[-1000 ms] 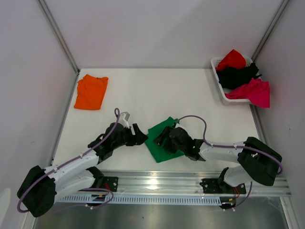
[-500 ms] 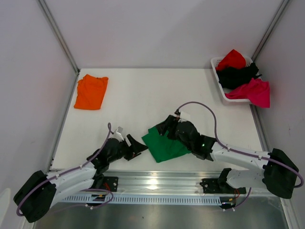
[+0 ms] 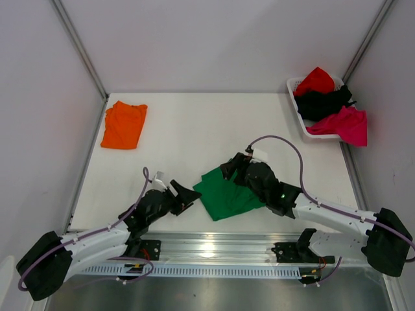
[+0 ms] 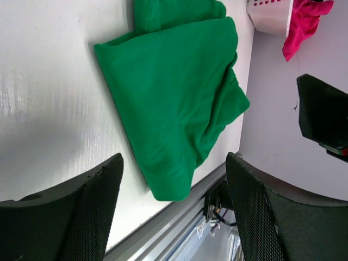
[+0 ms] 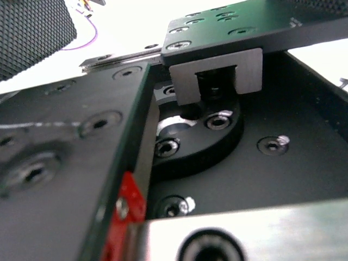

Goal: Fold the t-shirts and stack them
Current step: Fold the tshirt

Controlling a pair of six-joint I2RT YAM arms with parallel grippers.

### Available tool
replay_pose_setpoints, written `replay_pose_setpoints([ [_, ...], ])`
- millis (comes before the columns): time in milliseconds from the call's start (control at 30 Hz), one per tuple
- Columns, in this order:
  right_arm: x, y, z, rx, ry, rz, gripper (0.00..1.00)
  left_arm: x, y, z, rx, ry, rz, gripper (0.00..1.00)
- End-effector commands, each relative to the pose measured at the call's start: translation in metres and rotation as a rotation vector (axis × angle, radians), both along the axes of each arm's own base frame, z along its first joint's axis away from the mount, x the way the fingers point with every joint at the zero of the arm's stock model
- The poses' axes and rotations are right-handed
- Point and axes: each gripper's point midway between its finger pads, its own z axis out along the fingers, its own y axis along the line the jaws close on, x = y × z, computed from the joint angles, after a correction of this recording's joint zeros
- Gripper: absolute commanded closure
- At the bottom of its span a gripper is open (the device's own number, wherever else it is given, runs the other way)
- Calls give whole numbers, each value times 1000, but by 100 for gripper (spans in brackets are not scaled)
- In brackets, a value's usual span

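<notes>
A bright green t-shirt lies folded near the table's front edge, and in the left wrist view the green t-shirt sits just ahead of the fingers. My left gripper stands open just left of it, with nothing between its fingers. My right gripper is open at the shirt's far edge, its arm reaching across the cloth. The right wrist view shows mostly arm hardware and one finger pad. An orange t-shirt lies folded at the far left.
A white basket at the far right holds a red t-shirt, a black one and a magenta one hanging over its rim. White walls close in both sides. A metal rail runs along the near edge.
My left gripper has moved slightly toward the near edge, still just left of the green shirt. My right gripper has moved from the shirt's middle to its far edge and opened a little wider.
</notes>
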Motion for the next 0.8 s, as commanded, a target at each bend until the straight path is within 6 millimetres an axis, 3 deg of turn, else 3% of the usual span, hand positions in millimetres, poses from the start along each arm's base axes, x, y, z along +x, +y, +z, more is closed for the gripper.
replay_pose_setpoints([
  [0,5,-7,16,20,-35,-35,21,-4,2,-9,-9,28,16,22],
  [333,8,-10,17,33,-32,-46,21,-9,1,-19,23,80,26,22],
  [467,9,-11,19,40,-31,-53,21,-14,-3,-35,75,141,7,21],
  [767,8,-18,22,41,-32,-76,21,-12,-44,-46,65,213,-119,23],
])
